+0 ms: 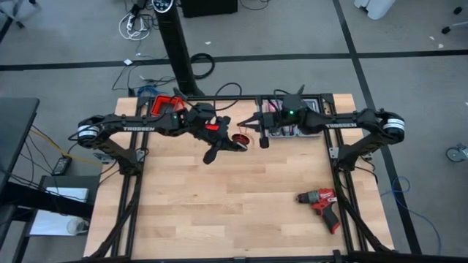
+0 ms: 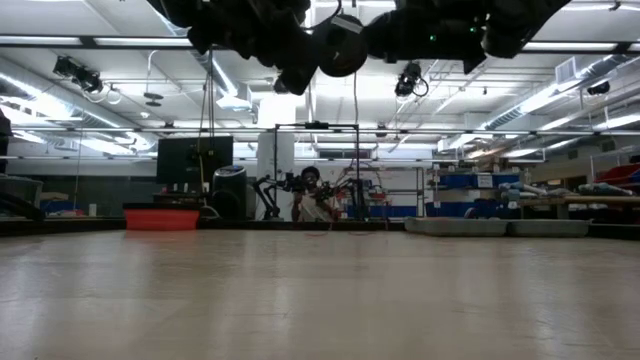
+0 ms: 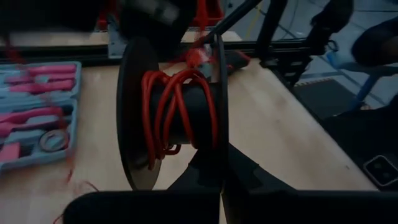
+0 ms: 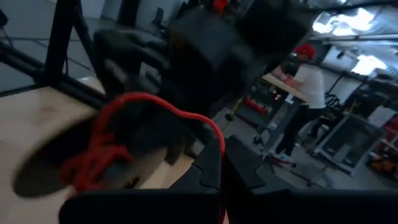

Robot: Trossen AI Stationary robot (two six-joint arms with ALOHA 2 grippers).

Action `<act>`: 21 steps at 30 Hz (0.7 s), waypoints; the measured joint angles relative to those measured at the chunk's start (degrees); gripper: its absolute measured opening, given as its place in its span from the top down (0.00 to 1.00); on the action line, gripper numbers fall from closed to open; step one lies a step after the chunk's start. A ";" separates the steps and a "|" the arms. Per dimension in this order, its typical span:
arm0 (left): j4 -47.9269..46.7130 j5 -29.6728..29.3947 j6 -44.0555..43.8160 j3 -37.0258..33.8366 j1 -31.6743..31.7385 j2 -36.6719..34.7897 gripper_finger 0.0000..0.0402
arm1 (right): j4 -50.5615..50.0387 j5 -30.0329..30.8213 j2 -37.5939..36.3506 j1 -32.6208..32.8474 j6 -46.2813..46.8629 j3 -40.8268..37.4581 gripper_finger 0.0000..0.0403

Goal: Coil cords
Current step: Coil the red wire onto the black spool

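- my left tool (image 1: 238,144) was pressed together on the rim of a black spool (image 3: 174,118), holding it up over the back middle of the worktop (image 1: 219,212).
- the cords (image 3: 177,112), thin and red, were partly wound round the spool's core, in loose uneven turns rather than a neat stack.
- my right tool (image 1: 248,123) was pinched shut on a strand of the same red wire, just behind and above the spool, tip pointing left past it.
- the spool's axis ran roughly crosswise to my left tool, flanges edge-on to it (so, as i judged it, the next wrap had to go round that axis, not along it).
- from the right wrist view a red loop (image 4: 155,102) arched from the spool toward my right tool, with some slack in it.
- i judged my right arm the nearer one for laying wire; the left only had to keep the spool steady.
- a drill (image 1: 322,203) lay well apart, near the right front.
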 joint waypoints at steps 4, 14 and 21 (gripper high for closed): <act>1.48 2.05 1.66 -0.04 -0.02 0.00 1.00 | 0.34 -2.48 2.75 -0.04 -0.23 0.98 1.00; 7.21 3.46 12.56 -0.04 -0.22 0.00 1.00 | 3.51 -4.36 5.58 0.36 0.31 1.24 1.00; 15.74 2.42 18.09 -0.06 -0.22 0.00 1.00 | 3.30 -5.86 6.26 0.58 3.98 1.24 1.00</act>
